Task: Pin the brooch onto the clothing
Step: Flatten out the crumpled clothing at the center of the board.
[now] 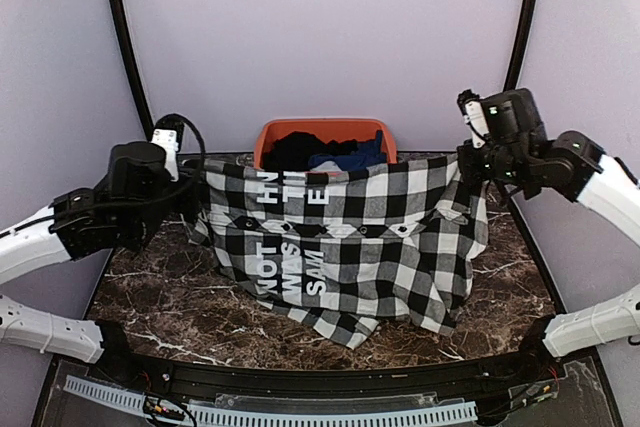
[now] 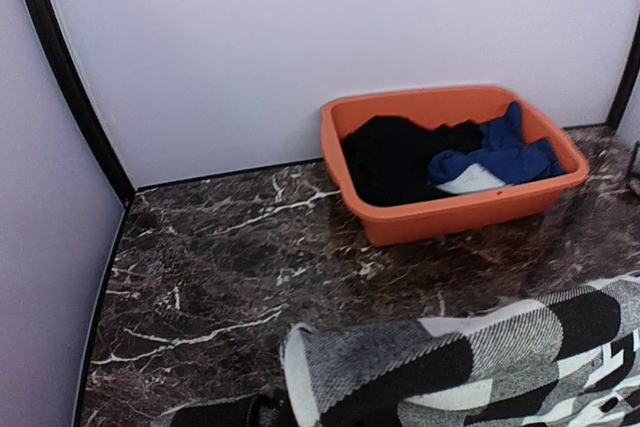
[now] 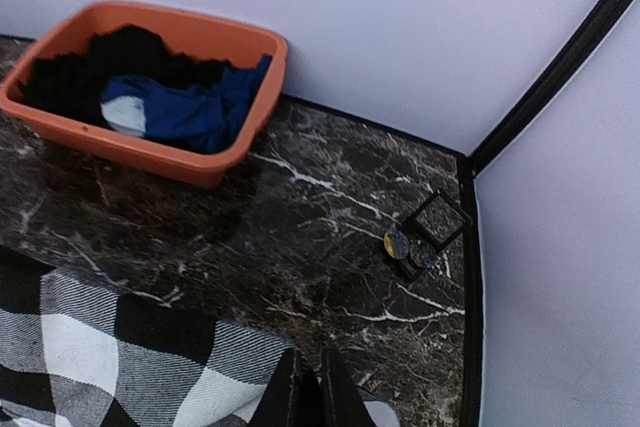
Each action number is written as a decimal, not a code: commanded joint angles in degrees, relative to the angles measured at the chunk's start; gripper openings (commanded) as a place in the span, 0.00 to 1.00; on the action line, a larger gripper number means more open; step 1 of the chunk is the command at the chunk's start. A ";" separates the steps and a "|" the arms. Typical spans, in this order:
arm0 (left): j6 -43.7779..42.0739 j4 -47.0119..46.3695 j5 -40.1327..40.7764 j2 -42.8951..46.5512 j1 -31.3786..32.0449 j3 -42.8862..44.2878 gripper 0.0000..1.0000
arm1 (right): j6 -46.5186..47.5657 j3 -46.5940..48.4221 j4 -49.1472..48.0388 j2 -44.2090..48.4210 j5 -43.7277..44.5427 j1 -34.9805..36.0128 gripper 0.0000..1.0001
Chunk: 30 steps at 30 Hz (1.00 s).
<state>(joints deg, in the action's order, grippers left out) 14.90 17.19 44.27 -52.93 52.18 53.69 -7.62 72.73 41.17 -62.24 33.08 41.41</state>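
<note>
The left gripper (image 1: 197, 187) and right gripper (image 1: 470, 173) each clamp a top corner of the checked shirt (image 1: 385, 237) — stretched between them.

An orange bin (image 2: 465, 212) sits at the counter's (image 2: 220, 267) back edge, near its middle, against the pale wall (image 2: 300, 37). In it lie a black garment (image 2: 390, 152) on the left and a blue garment (image 2: 505, 152) on the right, touching. Along the near edge, the checked shirt (image 2: 480, 367) shows a rolled hem, raised off the marble.
</note>
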 commanded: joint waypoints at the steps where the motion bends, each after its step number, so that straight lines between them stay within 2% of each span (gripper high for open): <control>1: 1.40 1.55 3.92 -13.75 -3.48 2.06 0.02 | 0.71 -0.54 -2.56 -12.78 4.89 -3.43 0.08; 4: 2.01 0.71 2.57 -27.68 -7.36 4.49 0.01 | 1.51 0.38 -4.66 -20.63 2.48 -6.68 0.10; 6: 2.17 0.52 3.46 -36.21 -8.82 6.75 0.01 | 2.87 0.72 -7.30 -24.84 1.93 -8.36 0.15; 8: 2.96 1.39 3.66 -43.67 -10.01 10.06 0.06 | 3.90 1.74 -8.96 -28.79 2.05 -9.83 0.30; 9: 3.54 1.86 3.91 -47.66 -10.22 12.50 0.08 | 4.31 2.57 -9.25 -30.56 1.95 -10.39 0.41; 11: 5.06 3.46 5.03 -50.95 -10.59 15.38 0.29 | 4.33 4.91 -8.22 -33.00 1.90 -10.65 0.57; 12: 5.59 3.84 5.41 -51.13 -10.60 15.87 0.50 | 3.78 5.90 -6.80 -33.37 1.21 -10.60 0.63; 13: 6.48 3.78 5.35 -50.34 -10.61 16.04 0.59 | 3.20 6.64 -5.65 -32.99 -0.15 -10.41 0.65; 14: 6.78 3.28 5.05 -49.51 -10.61 15.89 0.74 | 2.66 6.87 -4.83 -32.00 -1.54 -10.13 0.67; 15: 7.40 3.02 4.87 -47.10 -10.61 15.30 0.81 | 2.11 6.74 -4.14 -30.45 -3.12 -9.81 0.68; 16: 7.71 2.56 4.55 -45.78 -10.61 14.90 0.93 | 1.74 6.35 -3.45 -28.64 -5.08 -9.52 0.69; 17: 7.74 2.09 4.44 -42.55 -10.61 13.80 0.96 | 1.24 5.73 -2.79 -26.49 -7.09 -9.29 0.69; 21: 8.05 0.54 1.94 -31.44 -10.61 9.57 0.99 | -1.08 -0.12 -0.07 -16.32 -16.23 -8.54 0.69; 23: 8.37 -0.32 -1.90 -25.35 -10.61 5.91 0.99 | -2.56 -4.27 1.33 -12.05 -19.81 -8.53 0.68; 26: 9.97 -1.79 -12.47 -15.98 -10.36 -2.21 0.99 | -4.87 -7.99 3.91 -8.19 -25.32 -8.50 0.68; 30: 12.66 -1.71 -19.52 -8.09 -8.16 -11.26 0.99 | -7.57 -11.16 4.81 -6.44 -33.56 -8.31 0.68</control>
<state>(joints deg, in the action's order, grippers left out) 24.14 13.89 35.64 -65.25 42.06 50.70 -11.18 65.23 43.16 -68.31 10.79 32.62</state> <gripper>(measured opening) 0.987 0.679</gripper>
